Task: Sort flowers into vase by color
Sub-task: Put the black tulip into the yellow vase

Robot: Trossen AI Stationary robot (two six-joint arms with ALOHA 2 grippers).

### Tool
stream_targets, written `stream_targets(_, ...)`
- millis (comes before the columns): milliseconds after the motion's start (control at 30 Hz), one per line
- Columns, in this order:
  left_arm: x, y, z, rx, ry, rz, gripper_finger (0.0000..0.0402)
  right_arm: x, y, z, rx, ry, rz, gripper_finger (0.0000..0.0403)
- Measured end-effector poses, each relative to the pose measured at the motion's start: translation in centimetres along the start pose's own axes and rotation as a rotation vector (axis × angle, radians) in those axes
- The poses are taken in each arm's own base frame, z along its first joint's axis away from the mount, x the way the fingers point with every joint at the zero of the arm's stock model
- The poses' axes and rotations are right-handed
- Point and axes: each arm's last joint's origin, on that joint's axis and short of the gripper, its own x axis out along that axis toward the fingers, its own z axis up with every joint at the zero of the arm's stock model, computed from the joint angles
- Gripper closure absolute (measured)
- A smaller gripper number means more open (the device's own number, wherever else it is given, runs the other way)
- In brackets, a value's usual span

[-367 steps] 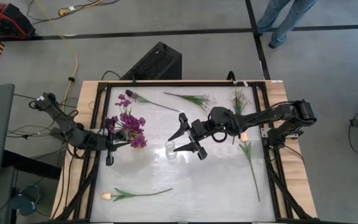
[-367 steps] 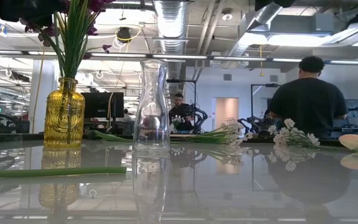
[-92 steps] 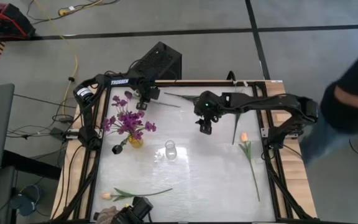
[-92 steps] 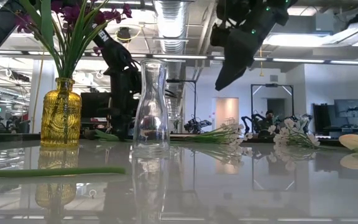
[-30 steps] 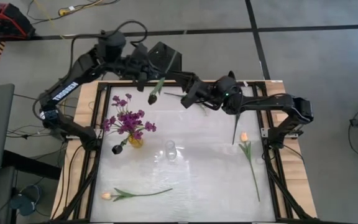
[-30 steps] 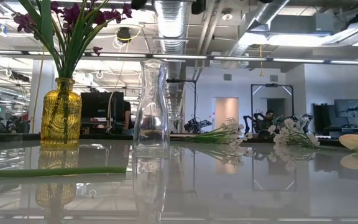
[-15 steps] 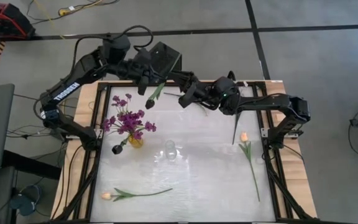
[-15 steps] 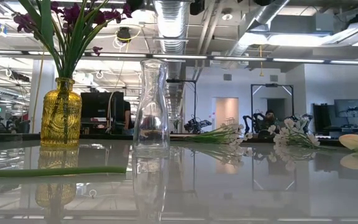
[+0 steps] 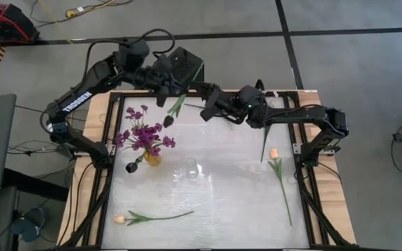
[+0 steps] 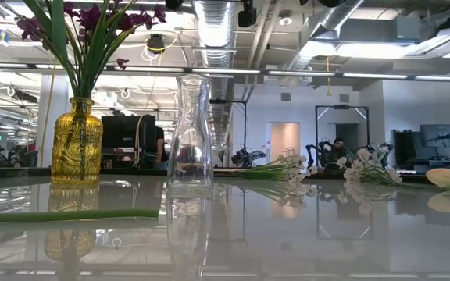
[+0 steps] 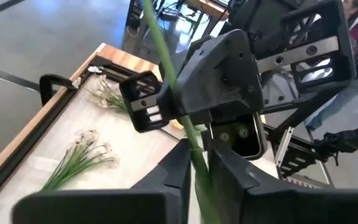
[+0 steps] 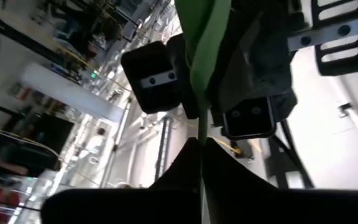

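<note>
High view and wrist views together place both end effectors over the far edge of the counter (image 9: 236,202), meeting nose to nose on one flower. The right end effector (image 9: 192,96) is closed on the green stem of the dark-budded flower (image 9: 176,108); in its own wrist view (image 12: 202,149) we see the stem (image 12: 207,37) run straight up out of the pinch between the two dark fingers. The left end effector (image 9: 173,87) faces it from the other side. In the left wrist view (image 11: 201,165) its fingers stand close against the same stem (image 11: 166,56) on both sides, but they are opening to let it go, with the right arm's grey housing just beyond.

The flower hangs in the air between them — stem slanting, dark bud lowest, above the far-left part of the counter and clear of its surface.

Further out, the yellow vase (image 9: 151,157) stands toward the left side, already holding purple blossoms (image 9: 145,134); the low view shows it upright (image 10: 76,140) with the stems fanning out of its neck. The clear vase (image 9: 191,168) stands just beside it toward the middle, nothing in it (image 10: 190,133).

Loose flowers lie flat on the counter: one pale tulip (image 9: 152,217) near the front-left edge, another tulip (image 9: 279,174) along the right side, and a green stem (image 9: 264,139) just beyond it. White sprigs (image 10: 366,168) show at the far side in the low view.
</note>
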Motion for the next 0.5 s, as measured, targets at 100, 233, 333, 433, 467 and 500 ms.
stream_targets(100, 0.0, 0.0, 0.0, 0.034, -0.003, 0.001, 0.0338, 0.0, 0.2, 0.1, 0.081, -0.003, 0.033, 0.0382)
stream_targets(233, -0.9, 0.4, 0.3, 0.117, -0.025, 0.025, 0.0292, -0.3, 0.4, 0.4, 0.310, -0.001, 0.121, 0.0382)
stream_targets(333, -3.1, 0.8, 0.8, 0.176, -0.078, 0.108, 0.0260, -1.1, 0.2, 0.6, 0.505, -0.030, 0.239, 0.0382)
stream_targets(433, -6.0, 1.5, 0.9, 0.221, -0.105, 0.264, 0.0238, -2.5, -0.6, 0.4, 0.745, -0.063, 0.354, 0.0382)
stream_targets(467, -6.9, 1.7, 0.8, 0.232, -0.101, 0.310, 0.0234, -3.0, -1.0, 0.3, 0.839, -0.093, 0.389, 0.0382)
stream_targets(500, -7.8, 1.8, 0.6, 0.243, -0.093, 0.344, 0.0230, -3.6, -1.4, 0.1, 0.949, -0.143, 0.422, 0.0382)
